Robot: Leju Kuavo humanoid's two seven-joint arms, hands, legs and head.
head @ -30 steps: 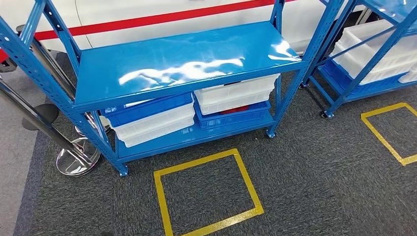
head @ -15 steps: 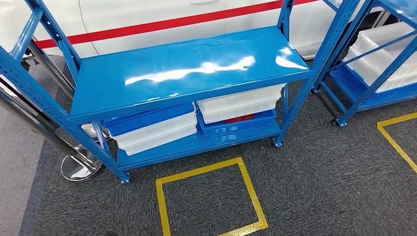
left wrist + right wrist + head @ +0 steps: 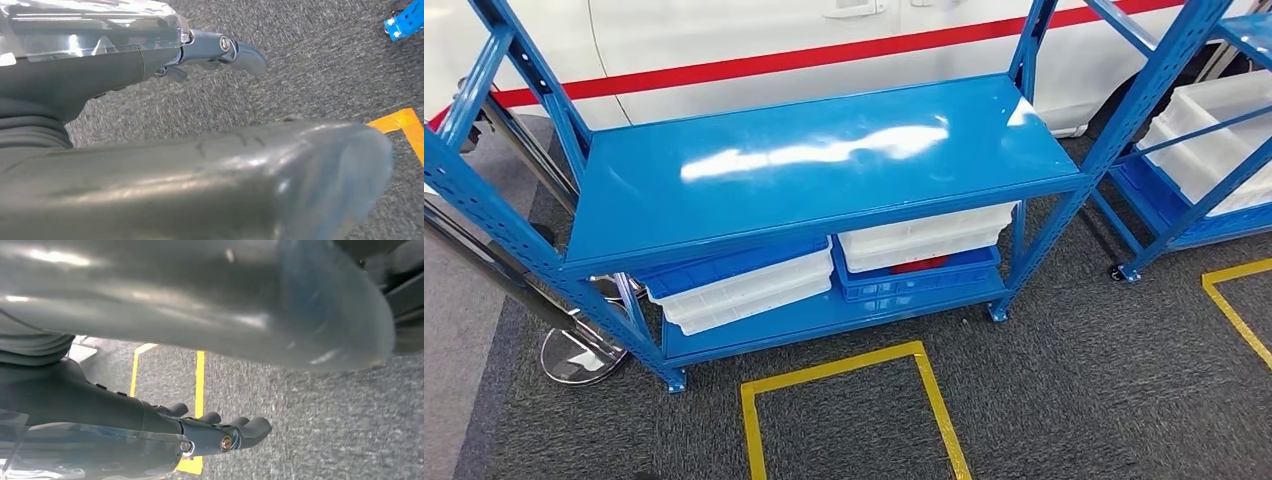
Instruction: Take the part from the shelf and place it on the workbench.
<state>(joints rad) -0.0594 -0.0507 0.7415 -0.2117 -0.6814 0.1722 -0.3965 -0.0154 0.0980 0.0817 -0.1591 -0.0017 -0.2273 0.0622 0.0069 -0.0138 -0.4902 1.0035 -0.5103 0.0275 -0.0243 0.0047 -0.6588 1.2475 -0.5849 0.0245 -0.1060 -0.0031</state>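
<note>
Part-wise, the only candidate I can spot is a red thing [image 3: 916, 265] sitting in the blue bin [image 3: 914, 275] on the shelf [image 3: 824, 165] unit's bottom level, under the right half of the top deck, with a white bin [image 3: 924, 235] stacked right on top of it. Can't say for sure that's the part, since only a sliver peeks out. The top deck itself has nothing on it that I can see.

Both hands hang low over the carpet, well short of the shelf. The left hand [image 3: 215, 50] has nothing in it and its fingers look loosely extended; the right hand [image 3: 210, 432] is the same deal, fingers slightly curled but apart, holding nothing. So the red thing is ahead of and well apart from both hands.

My take on the step: the robot is at the approach stage. Best bet is to square up in front of the shelf with feet on the yellow tape square [image 3: 849, 400] just in front of it, get close before raising an arm, and stay clear of the shelf's front uprights. That white bin will probably block a straight grab, so reaching in low from the front looks smarter.
</note>
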